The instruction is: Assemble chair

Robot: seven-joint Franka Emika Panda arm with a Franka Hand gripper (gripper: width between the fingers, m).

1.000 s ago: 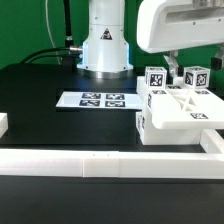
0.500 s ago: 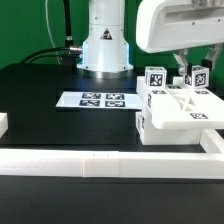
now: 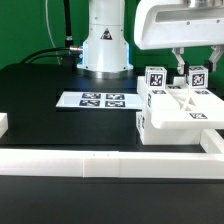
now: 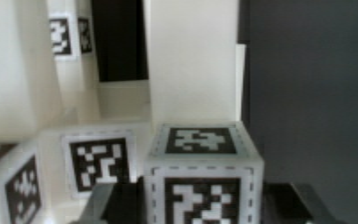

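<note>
The chair is in loose white parts at the exterior view's right. Its X-braced seat [image 3: 183, 108] lies flat, with two upright tagged blocks behind it. My gripper [image 3: 192, 71] comes down over the right-hand block [image 3: 197, 77]. In the wrist view that block [image 4: 204, 165] fills the gap of the gripper [image 4: 202, 206], a dark finger [image 4: 112, 207] tight against each side. The gripper is shut on the block. The other tagged block [image 3: 155, 79] stands free beside it, seen also in the wrist view as a tagged block [image 4: 94, 160] next to the held one.
The marker board [image 3: 97, 100] lies flat in the middle of the black table. A long low white border wall [image 3: 95, 161] runs along the front. The robot base [image 3: 105, 48] stands at the back. Tall white chair parts [image 4: 190, 60] rise beyond the held block.
The jaws have closed from wide open onto the right-hand tagged block. The hand has turned on the spot, and the other chair parts have stayed in place.
</note>
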